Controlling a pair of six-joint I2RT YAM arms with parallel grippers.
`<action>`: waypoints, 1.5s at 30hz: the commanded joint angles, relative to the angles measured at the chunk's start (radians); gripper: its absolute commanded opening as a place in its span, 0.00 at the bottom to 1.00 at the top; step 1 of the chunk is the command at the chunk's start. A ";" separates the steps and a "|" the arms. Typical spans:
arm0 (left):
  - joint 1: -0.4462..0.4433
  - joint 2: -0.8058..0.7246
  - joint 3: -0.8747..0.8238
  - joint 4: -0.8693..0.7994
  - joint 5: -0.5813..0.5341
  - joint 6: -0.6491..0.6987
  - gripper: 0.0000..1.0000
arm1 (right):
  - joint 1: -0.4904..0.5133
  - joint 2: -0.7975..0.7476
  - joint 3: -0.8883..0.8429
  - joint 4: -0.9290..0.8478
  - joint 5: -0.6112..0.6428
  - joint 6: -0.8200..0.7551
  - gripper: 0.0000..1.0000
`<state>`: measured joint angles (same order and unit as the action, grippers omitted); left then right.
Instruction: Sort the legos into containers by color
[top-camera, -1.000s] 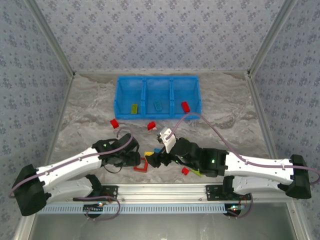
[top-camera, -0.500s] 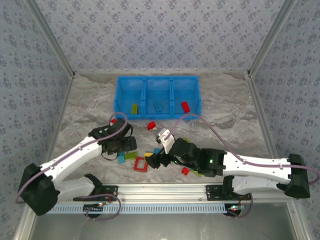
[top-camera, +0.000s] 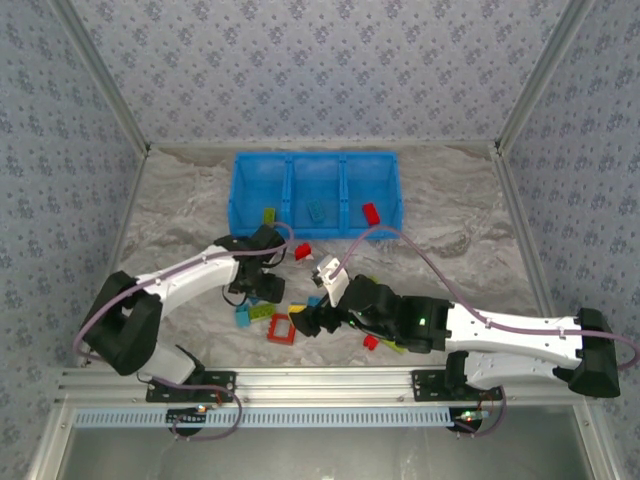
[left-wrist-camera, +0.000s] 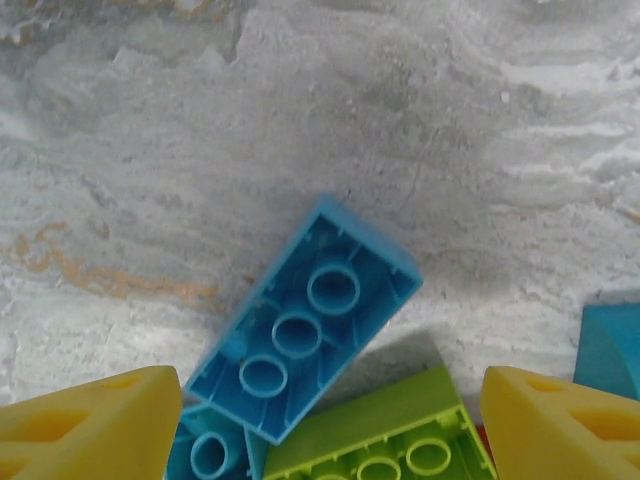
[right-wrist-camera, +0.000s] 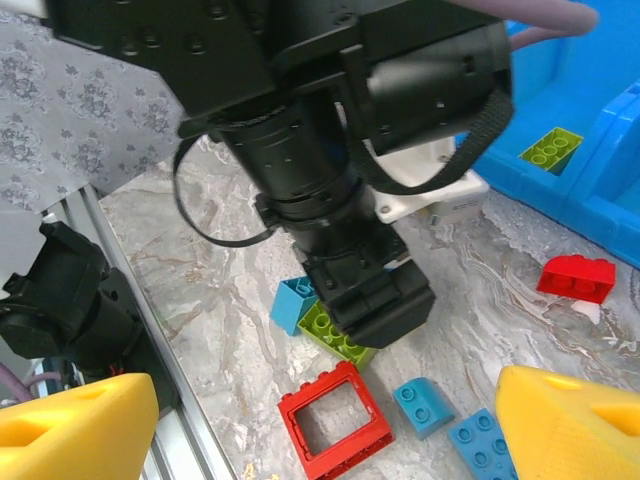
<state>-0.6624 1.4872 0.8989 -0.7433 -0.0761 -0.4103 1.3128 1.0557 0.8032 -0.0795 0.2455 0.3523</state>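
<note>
Left pincer (left-wrist-camera: 325, 425), spread, over a light blue lego (left-wrist-camera: 305, 335) lying underside-up in its wrist view; right pincer (right-wrist-camera: 320, 430) spread beside red frame (right-wrist-camera: 318, 383) near counter's (top-camera: 460, 200) front edge. Overhead: bin (top-camera: 315, 157) holds lime brick (top-camera: 268, 215) left, blue brick (top-camera: 317, 211) middle, red brick (top-camera: 371, 212) right.

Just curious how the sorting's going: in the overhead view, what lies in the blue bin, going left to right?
In the blue bin, one per compartment: lime green brick → light blue brick → red brick.
</note>
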 joint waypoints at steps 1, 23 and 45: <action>0.006 0.031 0.018 0.025 -0.025 0.023 0.78 | -0.004 -0.006 -0.018 0.004 -0.009 0.022 0.90; 0.020 0.107 -0.008 0.111 -0.095 0.010 0.41 | -0.009 -0.010 -0.031 0.017 -0.018 0.032 0.89; 0.017 0.267 0.785 -0.109 -0.033 -0.003 0.32 | -0.225 0.079 0.261 -0.106 0.225 -0.065 0.89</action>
<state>-0.6460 1.6592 1.5913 -0.7818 -0.1200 -0.4316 1.1099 1.1019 1.0168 -0.1680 0.4179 0.3206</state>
